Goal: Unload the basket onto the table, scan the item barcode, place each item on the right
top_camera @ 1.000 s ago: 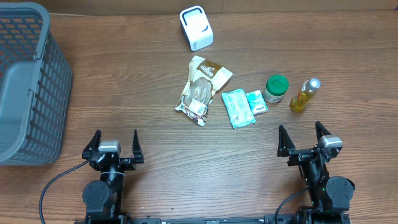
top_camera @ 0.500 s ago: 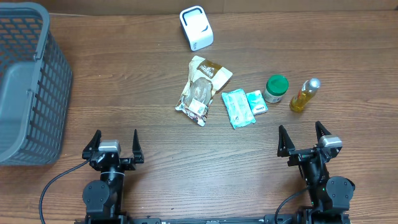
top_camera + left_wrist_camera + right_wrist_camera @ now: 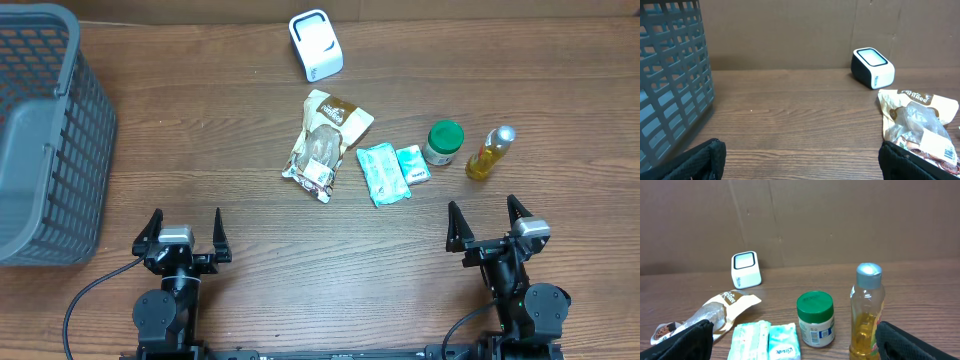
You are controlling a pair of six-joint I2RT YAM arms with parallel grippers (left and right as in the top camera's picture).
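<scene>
A white barcode scanner (image 3: 316, 44) stands at the back middle of the table, also in both wrist views (image 3: 872, 67) (image 3: 746, 269). In front of it lie a brown snack bag (image 3: 325, 143) (image 3: 917, 122), two teal tissue packs (image 3: 392, 170) (image 3: 769, 340), a green-lidded jar (image 3: 443, 142) (image 3: 815, 318) and a bottle of yellow liquid (image 3: 489, 153) (image 3: 866, 312). My left gripper (image 3: 183, 233) (image 3: 800, 162) rests open near the front left edge, holding nothing. My right gripper (image 3: 489, 224) (image 3: 792, 342) stands open at the front right, just short of the jar and bottle.
A large grey mesh basket (image 3: 40, 130) (image 3: 670, 80) fills the left side of the table. A brown cardboard wall runs behind the table. Bare wood lies between the grippers and the row of items.
</scene>
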